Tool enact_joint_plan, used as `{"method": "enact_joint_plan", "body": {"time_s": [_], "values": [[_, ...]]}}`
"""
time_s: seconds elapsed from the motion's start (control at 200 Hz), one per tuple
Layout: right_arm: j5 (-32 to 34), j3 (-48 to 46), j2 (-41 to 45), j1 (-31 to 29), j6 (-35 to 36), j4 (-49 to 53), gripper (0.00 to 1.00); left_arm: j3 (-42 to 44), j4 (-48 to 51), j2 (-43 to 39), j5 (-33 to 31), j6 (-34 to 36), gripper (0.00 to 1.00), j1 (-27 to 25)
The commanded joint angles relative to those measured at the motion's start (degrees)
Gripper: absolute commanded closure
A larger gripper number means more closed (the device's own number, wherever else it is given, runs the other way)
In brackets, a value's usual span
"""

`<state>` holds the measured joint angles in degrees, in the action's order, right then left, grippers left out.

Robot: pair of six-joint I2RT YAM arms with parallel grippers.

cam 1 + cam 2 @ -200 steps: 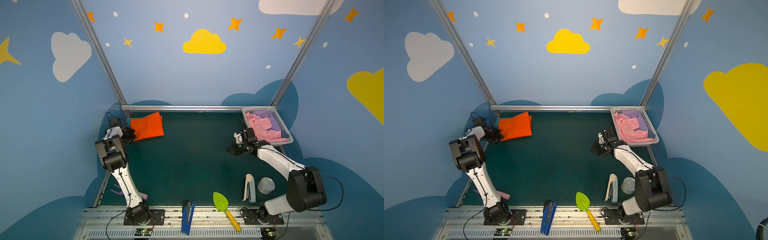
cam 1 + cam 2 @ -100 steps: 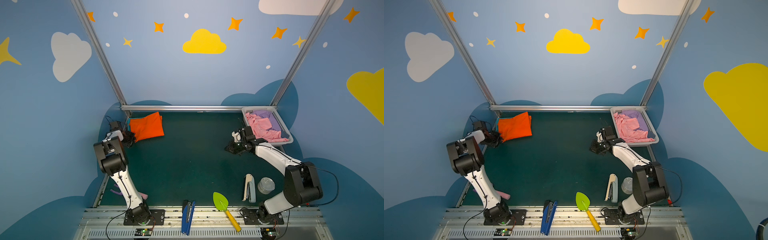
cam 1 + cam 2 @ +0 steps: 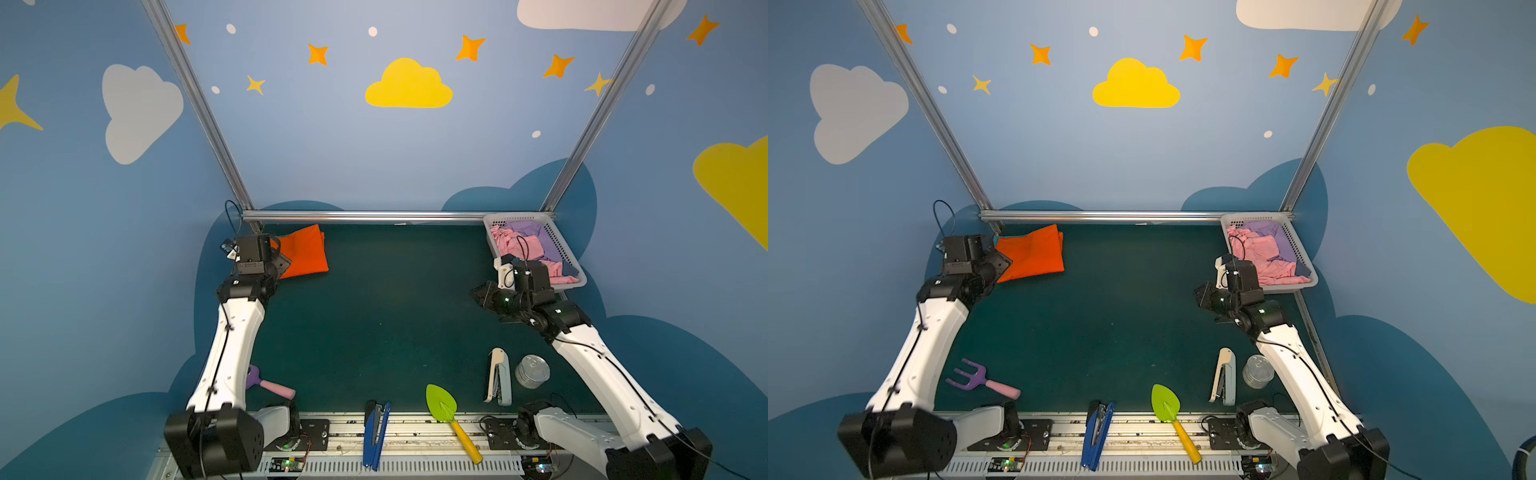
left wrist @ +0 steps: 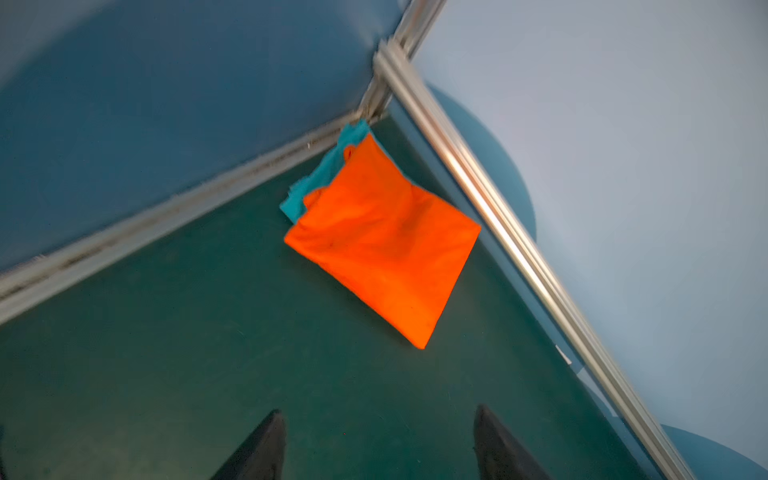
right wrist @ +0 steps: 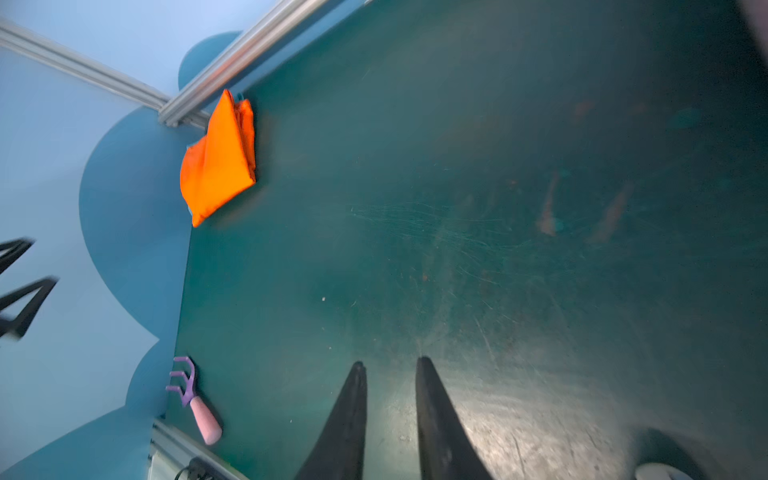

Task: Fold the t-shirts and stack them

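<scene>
Two shirts lie stacked in the far left corner of the mat [image 3: 374, 311]. The orange shirt [image 4: 382, 245] covers the teal shirt [image 4: 328, 174], whose edge shows clearly only in the left wrist view. The left gripper [image 4: 379, 409] is spread wide and empty near the stack. The right gripper [image 5: 391, 360] is narrowly parted and holds nothing, beside the basket [image 3: 521, 216].

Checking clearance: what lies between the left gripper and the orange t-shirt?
Only bare green tabletop, in the left wrist view; the open left gripper is clear of the orange t-shirt.
</scene>
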<state>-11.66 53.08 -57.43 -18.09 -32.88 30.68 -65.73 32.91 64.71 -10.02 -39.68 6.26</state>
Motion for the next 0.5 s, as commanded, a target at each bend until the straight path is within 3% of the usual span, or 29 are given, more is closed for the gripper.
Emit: {"method": "enact_joint_plan", "body": {"time_s": [0.0, 0.04, 0.17, 0.225, 0.25, 0.26, 0.496], "values": [[6.4, -4.4, 7.0, 0.2, 2.1, -0.2, 0.74, 6.2, 1.2, -10.2, -5.5, 0.2, 0.22, -0.5], [7.6, -6.7, 10.5, 0.2, 3.8, -3.5, 0.73, 8.8, -0.1, -15.1, -5.7, 0.2, 0.17, -0.6], [13.7, -10.3, 21.0, 0.3, 4.1, -7.1, 0.55, 17.2, -2.3, -28.5, -6.0, -1.3, 0.0, -0.7], [17.3, -11.7, 24.7, 0.3, 3.7, -8.7, 0.38, 20.4, -2.3, -32.8, -5.5, -2.0, 0.0, -0.7], [19.1, -12.5, 26.1, 0.3, 3.4, -9.5, 0.18, 21.5, -2.1, -34.5, -5.2, -2.3, 0.0, -0.7], [19.6, -12.8, 26.8, 0.3, 3.4, -9.8, 0.15, 21.8, -2.1, -35.2, -5.1, -2.4, 0.0, -0.7], [33.6, -18.0, 34.9, 0.3, 0.2, -11.4, 0.14, 28.9, -4.0, -46.6, -2.6, -4.1, 0.0, -0.7]]}}
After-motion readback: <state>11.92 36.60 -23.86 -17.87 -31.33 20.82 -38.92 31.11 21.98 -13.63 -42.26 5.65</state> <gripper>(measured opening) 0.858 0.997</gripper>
